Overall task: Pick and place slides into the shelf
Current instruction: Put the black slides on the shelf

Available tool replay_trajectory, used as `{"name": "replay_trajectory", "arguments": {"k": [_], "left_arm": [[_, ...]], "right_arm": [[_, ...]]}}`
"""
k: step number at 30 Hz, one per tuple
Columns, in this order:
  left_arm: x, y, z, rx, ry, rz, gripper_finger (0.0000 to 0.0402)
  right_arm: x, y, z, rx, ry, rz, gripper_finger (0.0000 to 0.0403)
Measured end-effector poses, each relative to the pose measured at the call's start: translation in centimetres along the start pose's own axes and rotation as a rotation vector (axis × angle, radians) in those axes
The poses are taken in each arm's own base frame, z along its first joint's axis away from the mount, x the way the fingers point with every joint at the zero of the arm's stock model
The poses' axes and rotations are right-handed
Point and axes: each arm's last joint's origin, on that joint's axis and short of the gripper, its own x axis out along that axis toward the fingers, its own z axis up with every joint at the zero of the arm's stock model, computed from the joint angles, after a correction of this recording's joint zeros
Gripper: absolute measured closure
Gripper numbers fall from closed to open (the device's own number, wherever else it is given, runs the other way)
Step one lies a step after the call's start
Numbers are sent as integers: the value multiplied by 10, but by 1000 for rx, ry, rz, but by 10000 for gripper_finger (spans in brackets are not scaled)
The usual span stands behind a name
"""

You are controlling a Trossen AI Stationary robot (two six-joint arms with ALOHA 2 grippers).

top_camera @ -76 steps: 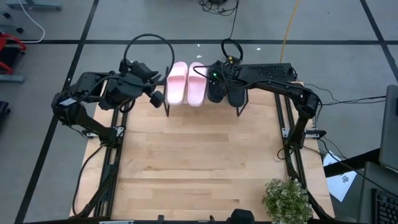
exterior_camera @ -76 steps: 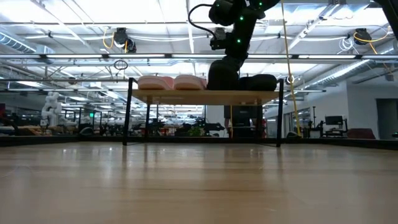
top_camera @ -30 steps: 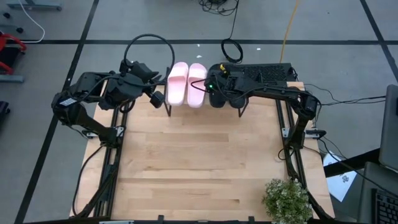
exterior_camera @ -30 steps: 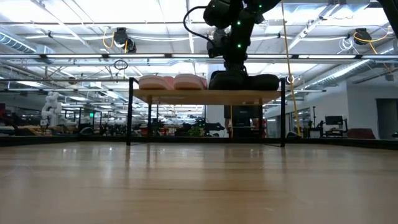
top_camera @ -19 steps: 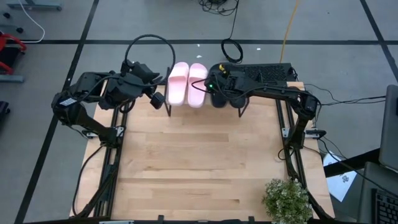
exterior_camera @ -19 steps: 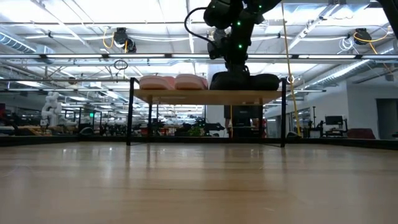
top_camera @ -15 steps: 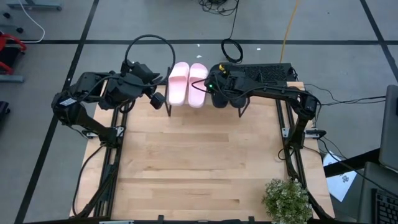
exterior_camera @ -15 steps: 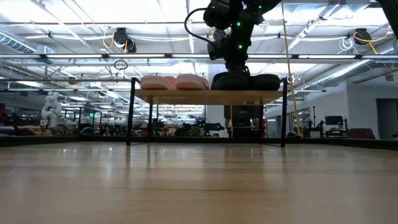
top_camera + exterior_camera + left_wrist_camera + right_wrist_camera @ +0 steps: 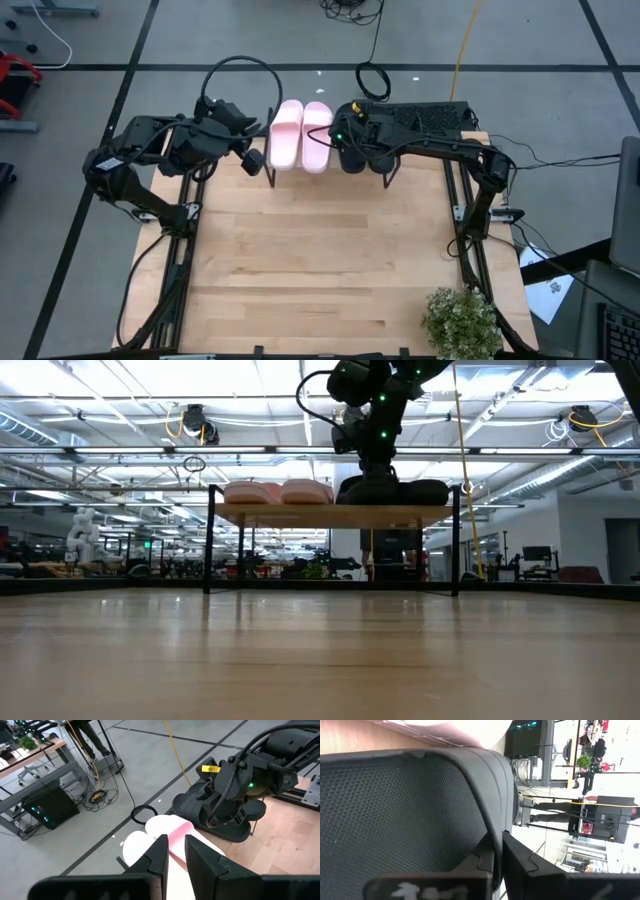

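Observation:
On the shelf, at the table's far edge, the slides lie side by side on their soles. The two pale pink ones are on the left and the two black ones on the right. My right gripper reaches in from the right over the left black slide and is shut on its strap. My left gripper hangs just left of the shelf, touching nothing. Its fingers stand open by a narrow gap, with the pink slides beyond them. My right gripper pinches the edge of the black slide's strap between its two fingers. The fingers come slanting down from the table's right side. The slide lies flat on the shelf's top, sole down, next to the other black slide.
The wooden tabletop stretches bare from the shelf to the near edge. A potted plant stands at the near right corner. Cable loops lie on the floor beyond the far edge.
Before the last second my right gripper lowered the black slide from a raised, tilted pose until it lay flat on the shelf beside the other black one. Over the last second nothing has visibly moved.

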Motion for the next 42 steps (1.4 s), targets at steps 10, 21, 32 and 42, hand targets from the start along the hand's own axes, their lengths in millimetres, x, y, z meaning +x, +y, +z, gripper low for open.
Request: {"name": "replay_trajectory", "arguments": {"k": [10, 21, 32, 42], "left_arm": [[0, 0, 0, 4, 0, 1, 339], [0, 0, 0, 17, -1, 2, 339], [0, 0, 0, 22, -1, 2, 339], [0, 0, 0, 14, 0, 1, 339]], "right_arm": [[0, 0, 0, -1, -2, 3, 323], [-10, 6, 6, -27, -30, 4, 256], [-8, 2, 8, 13, -45, -23, 255], [-7, 1, 9, 4, -52, -32, 254]]}}
